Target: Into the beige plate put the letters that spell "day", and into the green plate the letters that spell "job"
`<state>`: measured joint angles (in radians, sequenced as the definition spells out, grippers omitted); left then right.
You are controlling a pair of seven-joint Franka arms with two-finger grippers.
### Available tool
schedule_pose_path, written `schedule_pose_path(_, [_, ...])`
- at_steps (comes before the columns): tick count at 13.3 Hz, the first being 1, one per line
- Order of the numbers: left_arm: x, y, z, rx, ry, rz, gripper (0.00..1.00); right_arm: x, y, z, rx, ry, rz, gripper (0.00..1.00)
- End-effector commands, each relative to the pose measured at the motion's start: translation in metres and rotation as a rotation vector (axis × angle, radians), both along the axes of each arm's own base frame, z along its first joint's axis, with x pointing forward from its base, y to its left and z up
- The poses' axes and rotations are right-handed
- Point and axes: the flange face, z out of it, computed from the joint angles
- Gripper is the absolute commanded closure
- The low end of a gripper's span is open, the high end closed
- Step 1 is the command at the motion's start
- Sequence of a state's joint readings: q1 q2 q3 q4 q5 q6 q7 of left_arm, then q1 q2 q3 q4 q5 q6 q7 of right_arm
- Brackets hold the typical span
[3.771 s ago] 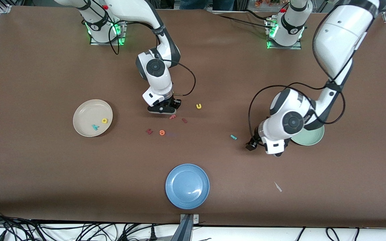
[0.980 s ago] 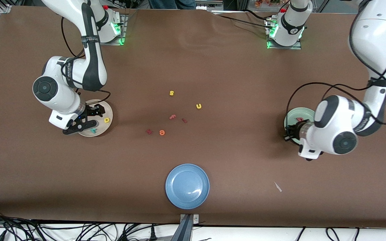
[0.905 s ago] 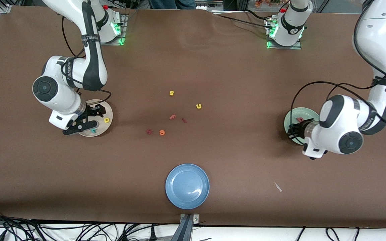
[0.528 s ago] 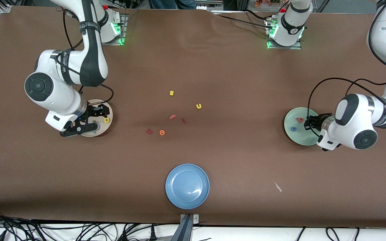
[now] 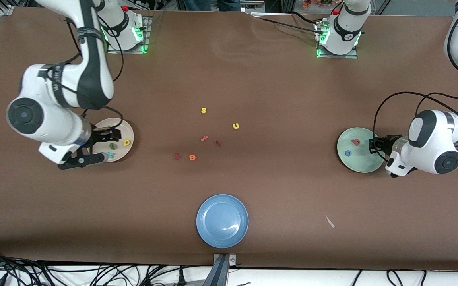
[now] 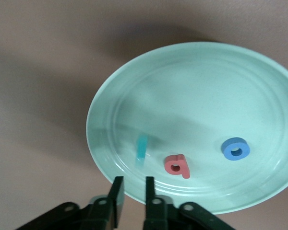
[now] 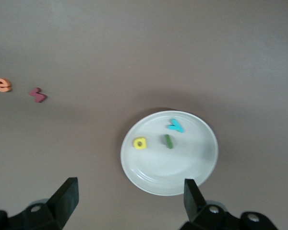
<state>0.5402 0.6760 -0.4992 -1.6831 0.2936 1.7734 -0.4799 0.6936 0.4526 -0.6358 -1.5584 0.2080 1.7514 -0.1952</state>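
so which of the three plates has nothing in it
The blue plate, nearest the front camera; the beige plate and green plate each hold three letters.

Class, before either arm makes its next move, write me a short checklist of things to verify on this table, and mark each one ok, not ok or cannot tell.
1. Yellow d, dark green a and teal y in the beige plate: ok.
2. Teal j, salmon-red b and blue o in the green plate: ok.
3. Right hand open, holding nothing: ok.
4. Left hand holding nothing: ok.
5. Blue plate without letters: ok.
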Motion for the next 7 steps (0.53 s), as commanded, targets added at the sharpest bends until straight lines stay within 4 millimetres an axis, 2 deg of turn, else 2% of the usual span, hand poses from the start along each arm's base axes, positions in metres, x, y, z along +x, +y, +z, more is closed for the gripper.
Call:
schedule_pose_path(1, [0.016, 0.003, 0.036, 0.019, -0.072, -0.037, 0.12, -0.009, -0.008, 0.035, 0.002, -0.005, 0.010, 0.03])
schedule_pose_path(2, [0.025, 0.001, 0.052, 0.027, -0.105, -0.043, 0.12, -0.013, -0.006, 0.044, -0.001, -0.017, 0.009, 0.02])
schedule_pose_path(3, [0.034, -0.002, 0.074, 0.038, -0.147, -0.044, 0.18, -0.017, -0.007, 0.056, 0.001, -0.029, -0.003, 0.02])
schedule_pose_path(7, [0.053, -0.026, 0.172, 0.078, -0.276, -0.086, 0.16, -0.041, -0.049, 0.111, 0.059, -0.085, -0.048, 0.01])
